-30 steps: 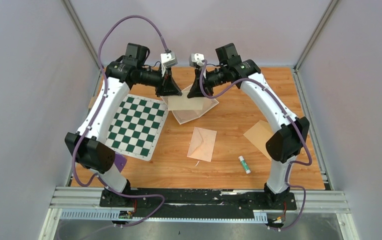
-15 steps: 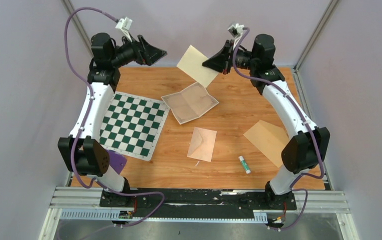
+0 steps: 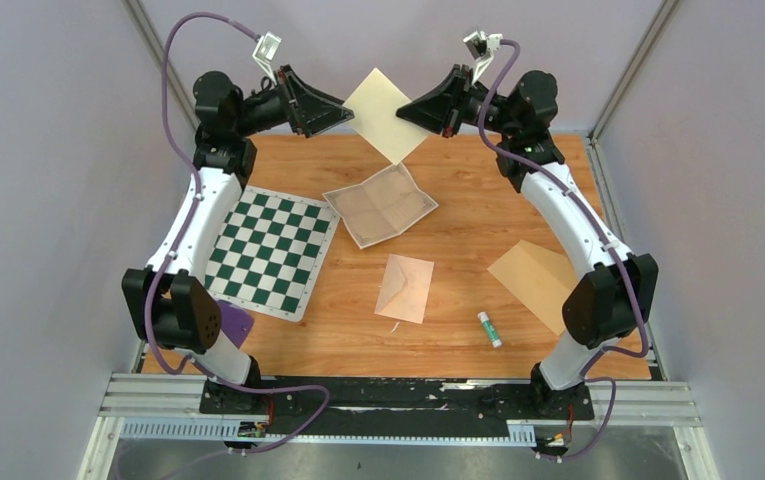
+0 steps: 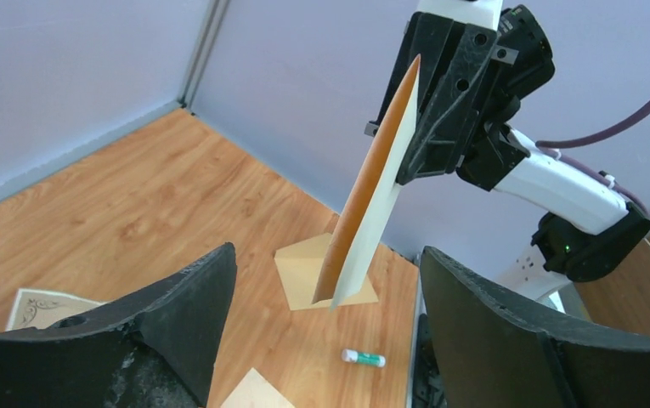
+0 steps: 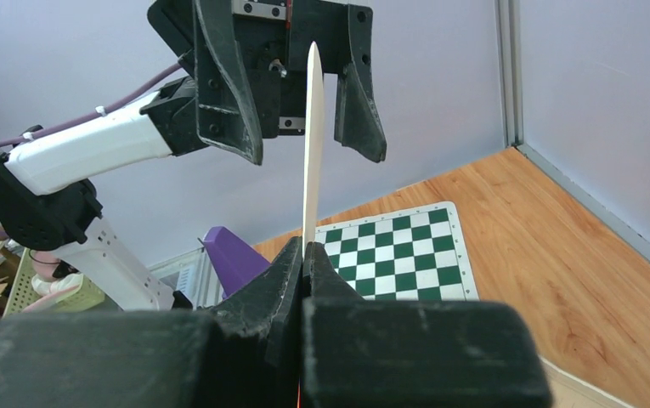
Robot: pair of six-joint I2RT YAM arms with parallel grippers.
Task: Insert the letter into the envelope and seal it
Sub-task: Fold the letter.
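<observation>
Cream paper is what catches the eye: a plain cream sheet (image 3: 383, 115) held up in the air above the far end of the worktop (image 3: 458, 335), tilted so one corner points down. The right pincer (image 3: 403, 112) is clamped tight on its right edge. From that arm's own camera the sheet stands edge-on, rising straight out of the closed fingertips.

The left pincer (image 3: 343, 108) faces it from the other side with its jaws spread wide. They stand either side of the sheet's far edge with a gap on each side, gripping nothing.

Down on the wood, the letter (image 3: 380, 203) lies unfolded and flat just below the raised sheet, its creases and dark border showing. A green-and-white checkered mat (image 3: 271, 250) lies just to its left. Nearer the arm bases lies a pinkish envelope (image 3: 405, 288), apart from the letter. To its right are a small glue stick (image 3: 489, 328) and a tan rectangle (image 3: 533, 278).
</observation>
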